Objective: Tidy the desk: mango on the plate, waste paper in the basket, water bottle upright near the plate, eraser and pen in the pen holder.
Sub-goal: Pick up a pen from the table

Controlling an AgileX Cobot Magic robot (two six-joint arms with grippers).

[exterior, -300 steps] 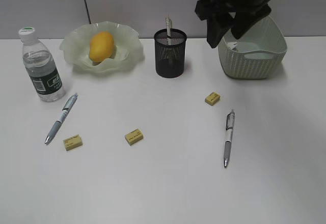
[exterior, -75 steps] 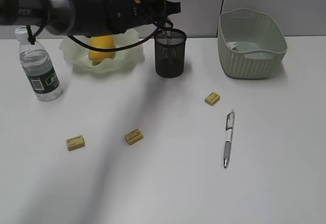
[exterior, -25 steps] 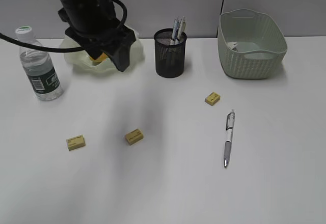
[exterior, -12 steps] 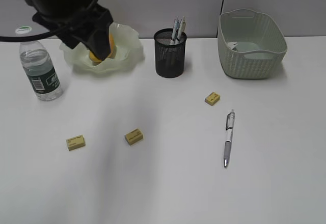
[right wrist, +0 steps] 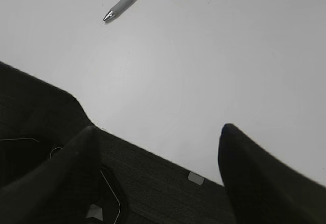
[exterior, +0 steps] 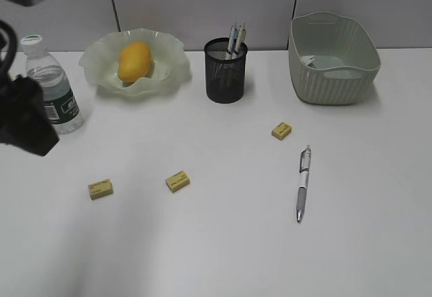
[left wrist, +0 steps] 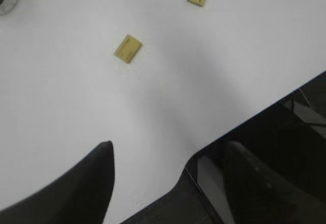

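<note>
On the far left of the desk point(exterior: 223, 243), the mango point(exterior: 133, 61) lies in the plate point(exterior: 169, 57), the bottle point(exterior: 54, 94) upright just left of it. Pens stand in the holder point(exterior: 225, 71); one pen point(exterior: 303, 183) and three erasers point(exterior: 177, 181) lie loose mid-desk. Basket point(exterior: 334, 57) far right. Left gripper point(left wrist: 168, 158) and right gripper point(right wrist: 158, 147): jaws spread, empty, over the near desk edge.
</note>
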